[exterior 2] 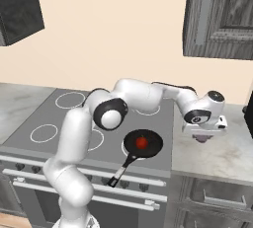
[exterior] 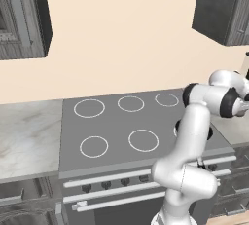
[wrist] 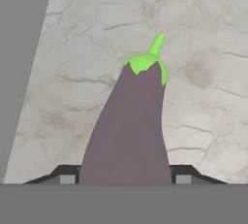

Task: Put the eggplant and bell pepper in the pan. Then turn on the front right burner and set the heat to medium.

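Observation:
The eggplant [wrist: 128, 126], dull purple with a green cap, runs lengthwise between my fingertips [wrist: 65, 175] above the marble counter [wrist: 203, 97]. My gripper [exterior 2: 201, 134] hangs over the counter just right of the stove, shut on the eggplant [exterior 2: 201, 138], which shows as a purple lump under the hand. The black pan [exterior 2: 155, 145] sits at the stove's front right, its handle pointing toward the front edge. The red bell pepper [exterior 2: 142, 142] lies inside it. The pan covers most of the front right burner.
Other white burner rings [exterior: 94, 146] mark the grey cooktop. A row of knobs [exterior: 106, 182] lines the stove front. Marble counter [exterior: 26, 136] flanks the stove on both sides. Upper cabinets [exterior 2: 222, 15] hang above, and a dark object [exterior 2: 248, 113] stands at the far right.

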You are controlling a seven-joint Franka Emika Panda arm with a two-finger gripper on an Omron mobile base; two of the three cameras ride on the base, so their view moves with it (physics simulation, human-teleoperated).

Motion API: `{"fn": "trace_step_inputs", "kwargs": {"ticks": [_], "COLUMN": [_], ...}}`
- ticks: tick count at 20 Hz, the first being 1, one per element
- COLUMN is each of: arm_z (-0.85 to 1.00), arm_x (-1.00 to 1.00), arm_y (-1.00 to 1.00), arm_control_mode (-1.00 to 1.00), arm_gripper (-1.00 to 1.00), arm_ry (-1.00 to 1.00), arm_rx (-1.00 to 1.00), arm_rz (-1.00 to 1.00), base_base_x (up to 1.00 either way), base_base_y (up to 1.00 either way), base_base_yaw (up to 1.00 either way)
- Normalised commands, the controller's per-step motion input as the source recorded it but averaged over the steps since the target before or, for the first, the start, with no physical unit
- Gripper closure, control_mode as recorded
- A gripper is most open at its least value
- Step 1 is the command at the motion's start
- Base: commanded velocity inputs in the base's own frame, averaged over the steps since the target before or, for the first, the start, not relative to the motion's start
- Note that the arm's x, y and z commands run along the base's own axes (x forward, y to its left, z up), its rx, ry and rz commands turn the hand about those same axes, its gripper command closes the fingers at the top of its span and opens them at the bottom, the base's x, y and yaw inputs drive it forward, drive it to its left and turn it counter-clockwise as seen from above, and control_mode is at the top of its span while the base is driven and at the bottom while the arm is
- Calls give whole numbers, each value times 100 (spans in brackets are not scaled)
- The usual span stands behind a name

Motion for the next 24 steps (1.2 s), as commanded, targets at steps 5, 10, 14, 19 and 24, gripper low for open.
{"fn": "trace_step_inputs", "kwargs": {"ticks": [5,10,14,19,24], "arm_z": [28,6,0,0,-1], "arm_x": [-62,-25,-10,-3,0], "arm_y": [65,84,91,56,28], "arm_control_mode": [-100,-100,-100,-100,-100], "arm_gripper": [100,100,100,100,100], "arm_ry": [13,20,12,0,0], "arm_rx": [0,0,0,3,3], "arm_rz": [0,0,0,0,0], "base_base_x": [0,0,0,0,0], "base_base_y": [0,0,0,0,0], "base_base_yaw": [0,0,0,0,0]}}
